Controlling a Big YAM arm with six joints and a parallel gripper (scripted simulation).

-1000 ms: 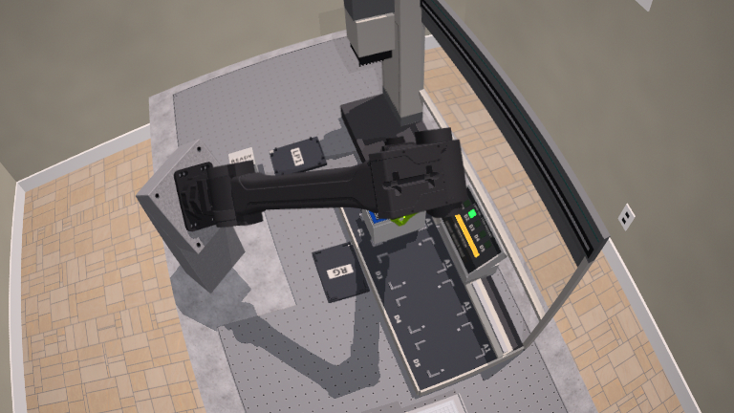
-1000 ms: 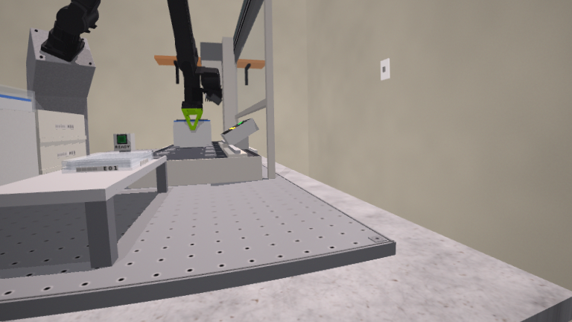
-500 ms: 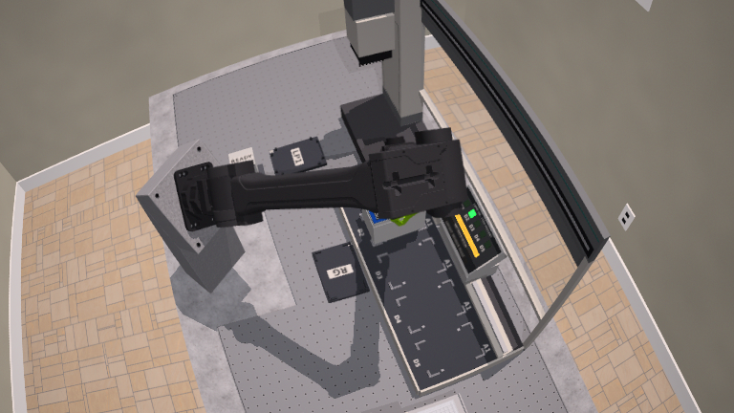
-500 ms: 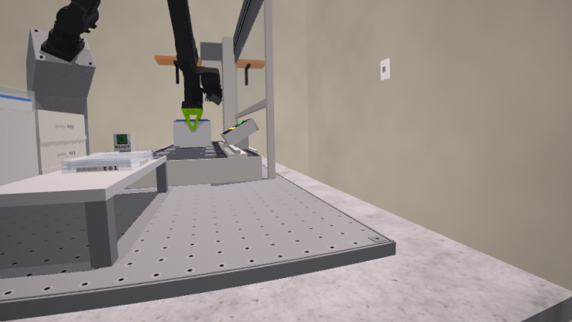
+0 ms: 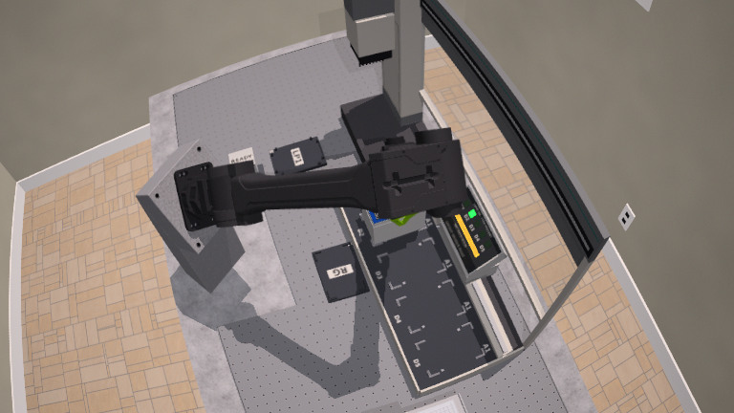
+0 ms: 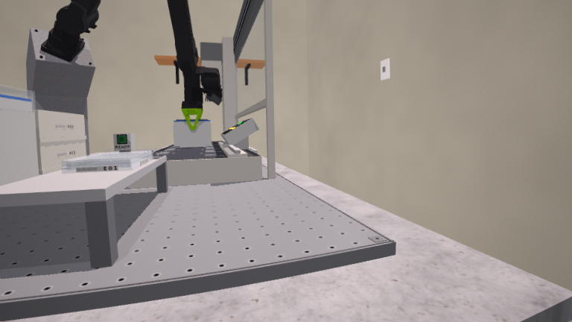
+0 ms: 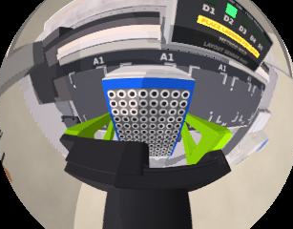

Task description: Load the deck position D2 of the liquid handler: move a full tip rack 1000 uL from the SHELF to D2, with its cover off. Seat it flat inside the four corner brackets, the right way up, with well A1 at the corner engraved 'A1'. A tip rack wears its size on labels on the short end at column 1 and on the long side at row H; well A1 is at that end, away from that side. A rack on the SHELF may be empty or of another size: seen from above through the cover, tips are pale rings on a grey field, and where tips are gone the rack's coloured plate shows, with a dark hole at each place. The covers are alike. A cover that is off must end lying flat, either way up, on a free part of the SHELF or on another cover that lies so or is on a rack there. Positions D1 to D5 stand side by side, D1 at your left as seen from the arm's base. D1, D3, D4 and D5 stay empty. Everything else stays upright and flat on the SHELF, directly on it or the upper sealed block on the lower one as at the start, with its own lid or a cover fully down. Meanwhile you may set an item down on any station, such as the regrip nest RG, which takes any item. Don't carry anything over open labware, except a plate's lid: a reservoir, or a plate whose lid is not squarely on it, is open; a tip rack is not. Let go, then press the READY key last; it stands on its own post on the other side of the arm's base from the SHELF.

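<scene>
The tip rack stands on the liquid handler deck with no cover. Its top is a grey field full of pale rings with a blue rim. It stands upright between the deck brackets, below the engraved A1 mark. It also shows in the side view and, mostly hidden under the arm, in the overhead view. My gripper is open, with its green fingers on either side of the rack's long sides, down at its top.
The display panel beside the deck shows D2 lit green. The RG nest and LP1 station lie left of the deck. The READY key stands behind the SHELF, which holds a flat item marked E01.
</scene>
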